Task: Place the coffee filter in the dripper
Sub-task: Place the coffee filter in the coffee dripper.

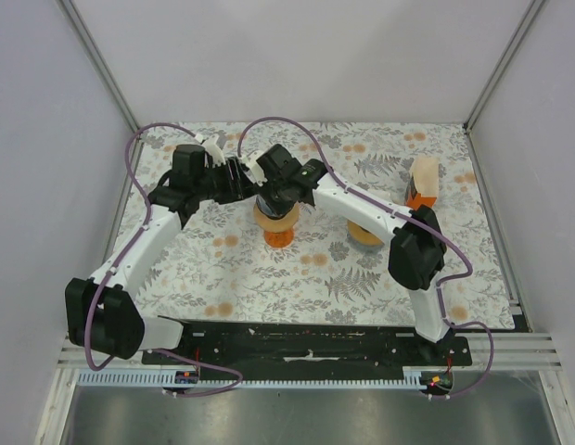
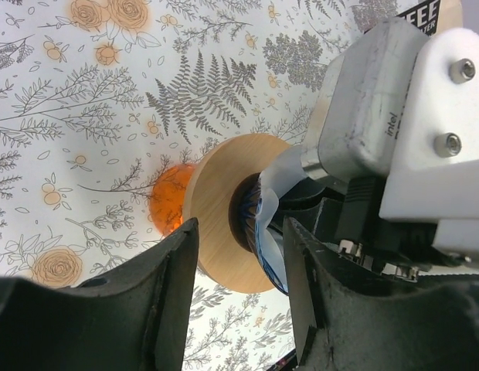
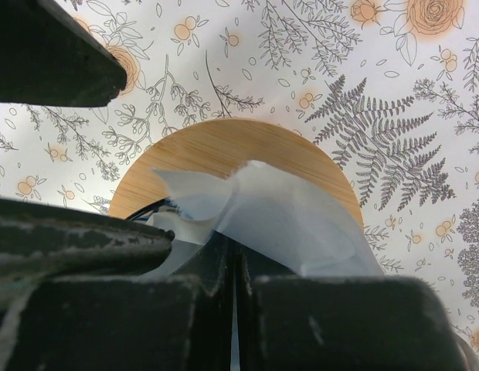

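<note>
Black fingers of my right claw (image 3: pixel 236 263) fill the foreground, pressed together and pinching the white coffee filter (image 3: pixel 278 220). The paper fans out, crumpled, over the round wooden collar of the dripper (image 3: pixel 224 147). From my other wrist, the filter's lower edge reaches into the dripper's dark mouth; I cannot tell whether it sits fully inside. My left claw (image 2: pixel 239 232) hangs just beside the dripper with its fingers spread, gripping nothing, the wooden collar showing in the gap between them. The dripper stands on its orange base mid-way across the fern-patterned table (image 2: pixel 85 93).
</note>
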Available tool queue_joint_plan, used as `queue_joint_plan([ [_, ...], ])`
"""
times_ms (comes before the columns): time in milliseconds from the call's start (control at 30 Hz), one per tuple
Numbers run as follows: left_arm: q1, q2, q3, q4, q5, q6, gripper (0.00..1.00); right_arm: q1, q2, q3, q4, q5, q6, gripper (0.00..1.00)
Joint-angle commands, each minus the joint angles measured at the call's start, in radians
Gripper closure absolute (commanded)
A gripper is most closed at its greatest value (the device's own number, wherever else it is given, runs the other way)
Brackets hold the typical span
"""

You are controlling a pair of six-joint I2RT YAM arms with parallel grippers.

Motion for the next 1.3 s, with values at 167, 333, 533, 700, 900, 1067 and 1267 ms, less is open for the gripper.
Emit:
queue_joint_plan([
  [167, -0.004, -0.033, -0.064, 0.101, 0.071, -0.035, 0.55, 0.007, 0.077, 0.024, -0.032, -0.005, 0.029, 1.0],
  [333, -0.008, -0.022, -0.088, 0.124, 0.066, -0.032, 0.64, 0.007, 0.043, 0.042, -0.031, -0.037, 0.026, 1.0],
  [533, -0.008, -0.024, -0.088, 0.123, 0.054, -0.02, 0.76, 0.008, -0.043, 0.022, 0.02, -0.014, 0.015, 1.0],
  [700, -0.008, -0.024, -0.081, 0.115, 0.045, -0.009, 0.78, 0.007, -0.092, 0.033, 0.028, 0.025, -0.011, 1.0],
  [900, -0.008, -0.027, -0.078, 0.113, 0.043, -0.006, 0.78, 0.002, -0.133, 0.032, 0.028, 0.047, -0.026, 1.0],
  [1067, -0.008, -0.028, -0.07, 0.109, 0.048, -0.004, 0.78, -0.002, -0.167, 0.021, 0.025, 0.062, -0.029, 1.0],
  [1267, -0.007, -0.036, -0.03, 0.083, 0.042, 0.016, 0.74, -0.01, -0.225, -0.01, 0.025, 0.075, -0.044, 1.0],
])
